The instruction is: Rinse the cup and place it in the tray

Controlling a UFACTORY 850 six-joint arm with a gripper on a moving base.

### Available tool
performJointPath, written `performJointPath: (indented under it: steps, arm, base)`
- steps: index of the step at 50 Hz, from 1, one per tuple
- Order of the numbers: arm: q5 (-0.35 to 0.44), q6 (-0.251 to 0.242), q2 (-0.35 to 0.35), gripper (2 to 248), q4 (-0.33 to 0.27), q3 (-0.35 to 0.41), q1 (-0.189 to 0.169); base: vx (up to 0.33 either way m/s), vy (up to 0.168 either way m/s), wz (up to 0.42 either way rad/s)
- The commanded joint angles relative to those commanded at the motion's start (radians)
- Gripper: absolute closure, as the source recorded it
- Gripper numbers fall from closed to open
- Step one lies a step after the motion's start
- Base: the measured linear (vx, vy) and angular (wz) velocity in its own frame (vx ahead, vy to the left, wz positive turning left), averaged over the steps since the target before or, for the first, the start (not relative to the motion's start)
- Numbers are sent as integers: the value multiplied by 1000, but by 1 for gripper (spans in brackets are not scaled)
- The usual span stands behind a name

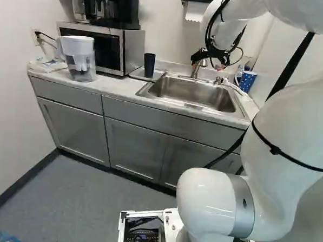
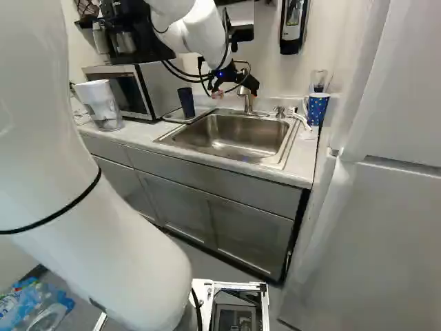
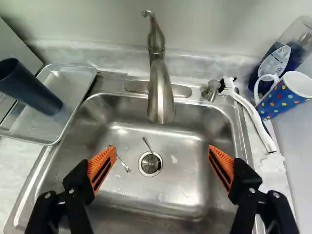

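My gripper (image 2: pixel 236 88) hangs over the sink, near the faucet. In the wrist view the gripper (image 3: pixel 161 155) stands wide open above the basin, nothing between its orange pads. A dark blue cup (image 3: pixel 30 87) stands in the metal tray (image 3: pixel 78 73) beside the sink; the same cup (image 1: pixel 149 65) shows upright in the left base view. On the other side of the sink is a blue polka-dot mug (image 3: pixel 285 97) with a white handle, also seen as a dotted mug (image 2: pixel 318 108) in the right base view.
Steel faucet (image 3: pixel 161 92) rises at the sink's back edge. Small utensils (image 3: pixel 122 161) lie in the sink (image 3: pixel 146 195) by the drain. A white brush (image 3: pixel 253 117) and a soap bottle (image 3: pixel 278 61) are near the mug. Microwave (image 1: pixel 100 47) and water pitcher (image 1: pixel 79 60) stand farther along the counter.
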Motion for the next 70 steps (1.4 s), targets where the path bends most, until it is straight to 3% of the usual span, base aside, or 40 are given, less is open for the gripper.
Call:
performJointPath:
  steps: [12, 70]
  arm:
    - [-46, 0, 23, 3, 0, 22, -4]
    - [-46, 0, 23, 3, 0, 22, -4]
  base:
    - [0, 0, 0]
    - [0, 0, 0]
